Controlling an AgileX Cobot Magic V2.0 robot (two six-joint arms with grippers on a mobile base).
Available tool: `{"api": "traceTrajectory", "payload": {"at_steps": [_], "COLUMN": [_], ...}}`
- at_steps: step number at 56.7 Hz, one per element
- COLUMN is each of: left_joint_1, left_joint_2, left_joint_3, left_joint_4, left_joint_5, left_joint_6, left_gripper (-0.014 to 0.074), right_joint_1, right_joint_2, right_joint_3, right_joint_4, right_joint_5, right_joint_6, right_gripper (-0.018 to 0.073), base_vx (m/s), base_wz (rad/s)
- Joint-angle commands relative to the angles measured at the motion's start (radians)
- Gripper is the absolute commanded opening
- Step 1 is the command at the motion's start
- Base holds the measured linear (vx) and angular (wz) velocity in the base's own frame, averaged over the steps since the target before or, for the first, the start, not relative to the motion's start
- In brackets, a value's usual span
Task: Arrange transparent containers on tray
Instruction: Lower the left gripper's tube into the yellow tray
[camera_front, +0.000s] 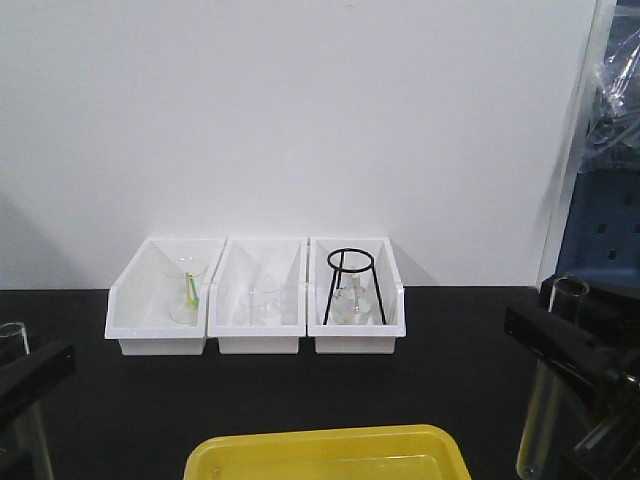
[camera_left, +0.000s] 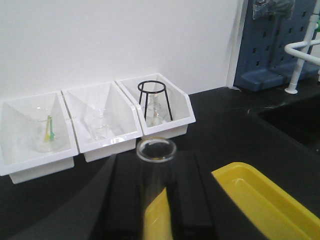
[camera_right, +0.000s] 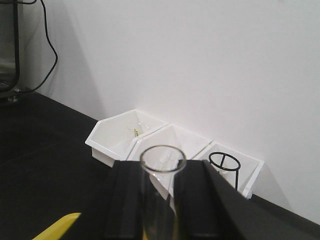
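left gripper (camera_left: 158, 212): closed on a clear glass test tube (camera_left: 157, 167), which is held upright at lower centre.
right gripper (camera_right: 162, 212): clamped likewise on a second test tube (camera_right: 162, 172), upright, lower centre.
handling: judged light, rigid, slick and breakable; best gripped mid-length, gently.
tray (camera_front: 320, 435): glossy yellow plastic, raised rounded rim, bottom centre; no tube is seen in the part shown.
white bins (camera_front: 258, 342): three, smooth plastic, set mid-frame.

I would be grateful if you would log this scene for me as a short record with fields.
left gripper: shut on left tube, upright
right gripper: shut on right tube, upright
tray: yellow, front centre, no tube seen in it
bins: three, white, in a row by the wall, glassware inside
stand: black wire, in the right bin
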Motion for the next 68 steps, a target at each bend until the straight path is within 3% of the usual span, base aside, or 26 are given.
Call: {"api": "traceTrajectory", "payload": {"at_steps": [1, 11, 26, 40, 57, 68], "left_joint_1": [-0.007, -0.006, 0.035, 0.049, 0.049, 0.049], "left_joint_2": [0.063, 0.331, 0.775, 1.031, 1.122, 1.143], "left_joint_3": [-0.051, -0.234, -0.516, -0.63, -0.63, -0.63], "left_joint_4": [-0.088, -0.265, -0.46, -0.45, -0.455, -0.455], "left_joint_5": [-0.061, 0.012, 0.154, 0.342, 0.396, 0.413], "left_joint_6": [-0.011, -0.01, -0.006, 0.001, -0.035, -0.036], "left_gripper": [-0.0003, -0.0001, -0.0001, -0.0001, 0.0008, 0.0076], "right_joint_1": [0.0, 0.0, 0.0, 0.0, 0.0, 0.0], "right_joint_2": [-0.008, -0.008, -0.008, -0.008, -0.008, -0.008], "right_joint_3": [-0.034, -0.034, -0.034, -0.034, -0.032, -0.032], "right_joint_4": [0.002, 0.002, 0.002, 0.002, 0.002, 0.002], "right_joint_5": [0.028, 0.033, 0.033, 0.033, 0.034, 0.034], "right_joint_6": [-0.003, -0.003, -0.003, -0.002, -0.002, -0.002], "right_gripper": [-0.0011, -0.0011, -0.0011, -0.0011, -0.0011, -0.0011], "base_vx": [0.0, 0.0, 0.0, 0.0, 0.0, 0.0], "base_wz": [0.0, 0.0, 0.0, 0.0, 0.0, 0.0]}}
